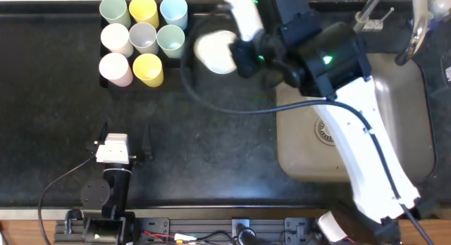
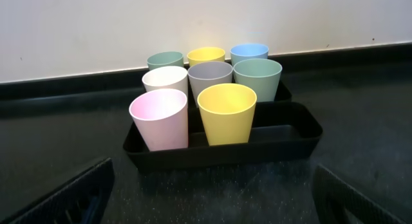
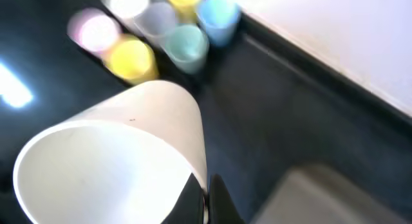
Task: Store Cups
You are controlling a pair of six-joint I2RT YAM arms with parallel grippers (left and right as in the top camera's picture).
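A black tray (image 2: 286,139) against the back wall holds several pastel cups (image 2: 225,111); the slot at its front right corner is bare. From above, the tray (image 1: 174,70) sits left of centre at the back of the counter. My right gripper (image 1: 243,56) hangs just right of the tray, shut on a white cup (image 1: 215,51) held at a tilt, mouth up. In the right wrist view the white cup (image 3: 122,153) points its mouth at the camera, with the tray's cups (image 3: 132,56) beyond it. My left gripper (image 1: 124,136) hovers open above the counter, well in front of the tray, fingers (image 2: 67,198) wide apart.
A steel sink (image 1: 398,118) is sunk into the counter at the right, with a tap (image 1: 417,27) behind it. The right arm's cable (image 1: 211,104) loops over the dark counter (image 1: 211,160) between the tray and the sink.
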